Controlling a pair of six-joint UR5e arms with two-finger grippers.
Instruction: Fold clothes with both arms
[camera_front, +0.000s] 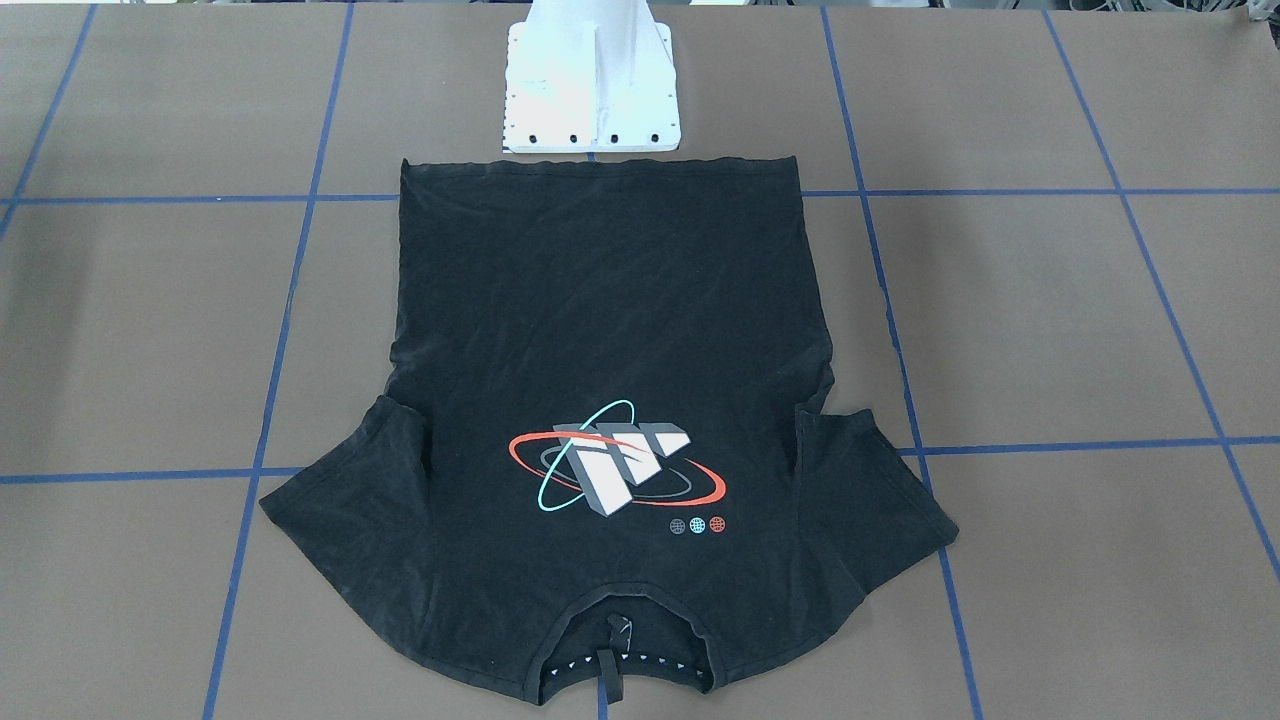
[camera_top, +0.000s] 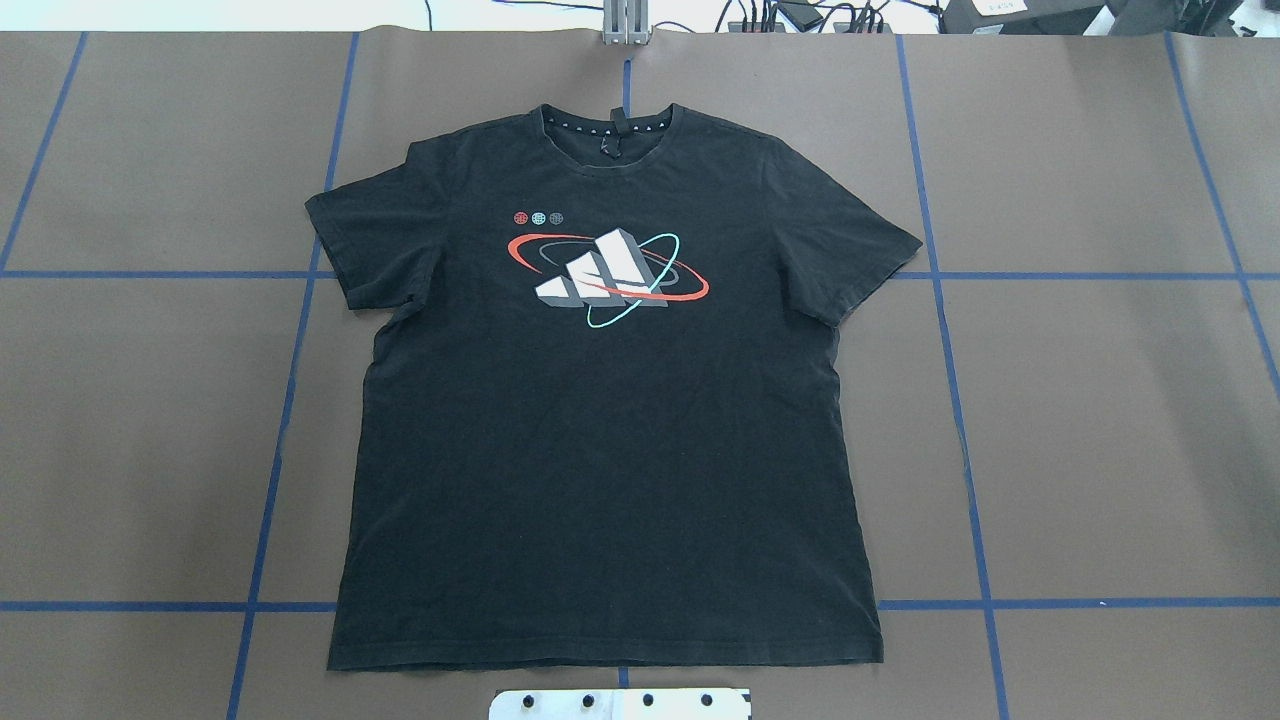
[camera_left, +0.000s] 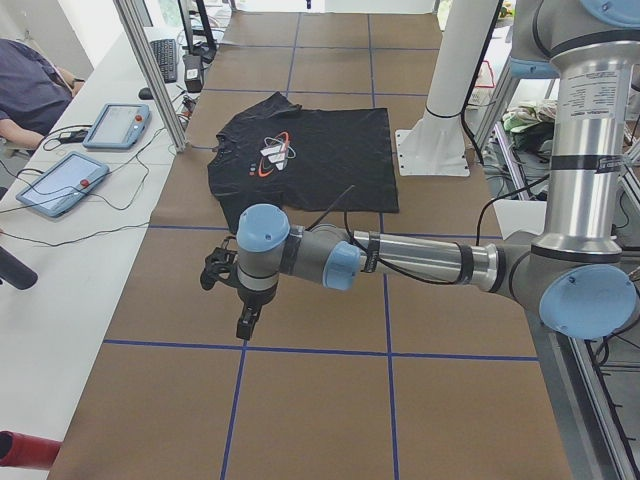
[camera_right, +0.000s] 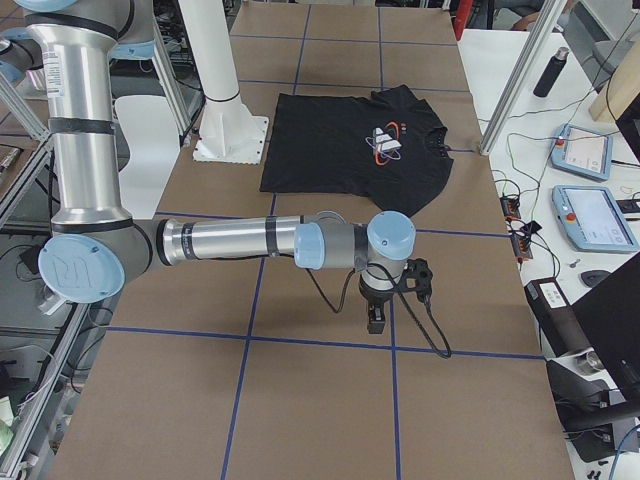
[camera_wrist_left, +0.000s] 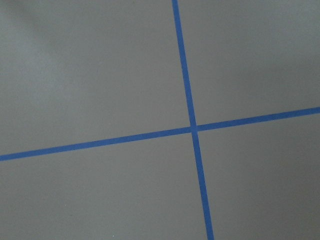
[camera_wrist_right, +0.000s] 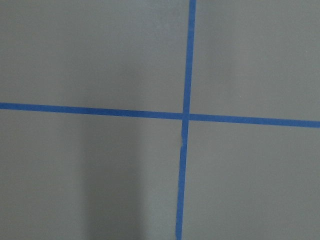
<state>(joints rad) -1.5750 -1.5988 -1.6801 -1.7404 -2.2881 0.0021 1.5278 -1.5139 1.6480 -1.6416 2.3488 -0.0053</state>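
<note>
One T-shirt (camera_top: 600, 450) flat on worktop (camera_top: 1100, 400), print up, hem near pedestal (camera_top: 620, 703), collar far side. Well apart from it: left end effector (camera_left: 245, 322), right end effector (camera_right: 376, 318), each above tape lines (camera_wrist_left: 194, 128). Open or closed: cannot tell.

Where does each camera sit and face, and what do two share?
Front-facing: across table, facing white pedestal; no arm.
Overhead: in front of pedestal's column, above black T-shirt; no arm.
Exterior left: table's end; left arm near.
Exterior right: opposite end; right arm near.
Left wrist: down on blue tape cross only.
Right wrist: likewise, another cross.
Shared by side views: T-shirt, pedestal.
</note>
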